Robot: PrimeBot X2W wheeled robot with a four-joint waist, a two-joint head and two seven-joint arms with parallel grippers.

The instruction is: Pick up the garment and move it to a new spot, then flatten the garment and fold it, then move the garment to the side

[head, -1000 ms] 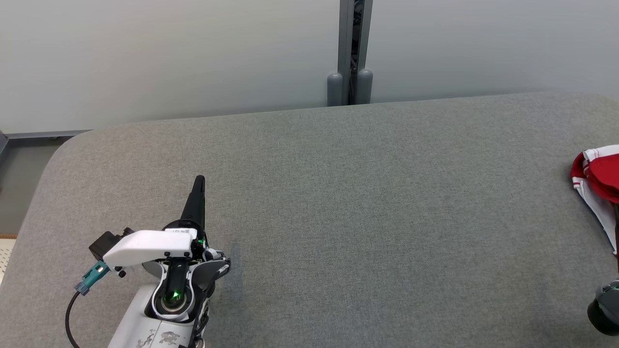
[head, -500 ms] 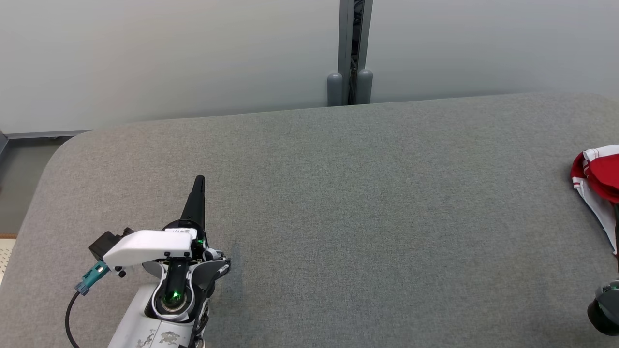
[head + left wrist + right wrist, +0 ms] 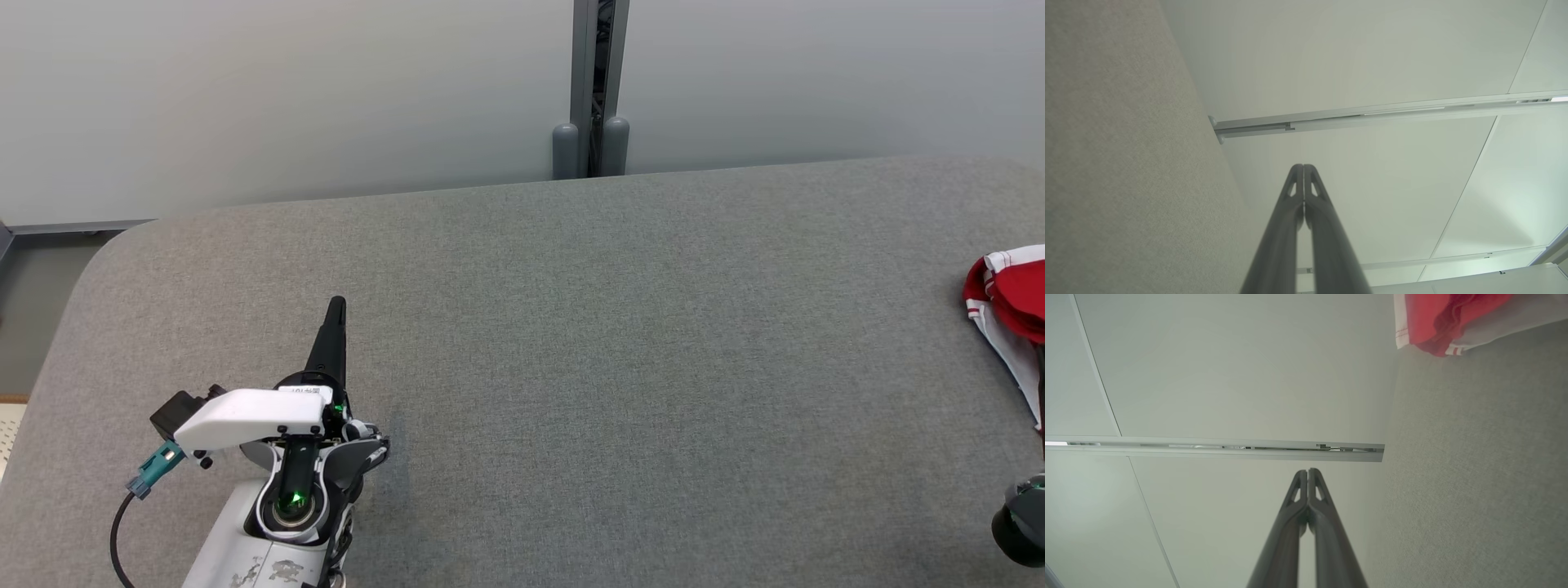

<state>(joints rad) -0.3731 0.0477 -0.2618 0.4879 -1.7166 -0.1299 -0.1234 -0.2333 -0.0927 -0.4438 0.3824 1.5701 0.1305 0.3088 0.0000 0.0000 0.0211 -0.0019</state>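
a grey fabric-covered table [image 3: 620, 343] is being backed by pale wall panels [image 3: 286, 98]; the left gripper [image 3: 335, 306] and right gripper [image 3: 1308, 471] are being held with fingers pressed together.

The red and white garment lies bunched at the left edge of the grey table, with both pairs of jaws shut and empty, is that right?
Not quite. The garment lies bunched at the right edge of the grey table, as the head view shows. Both pairs of jaws are indeed shut and empty.
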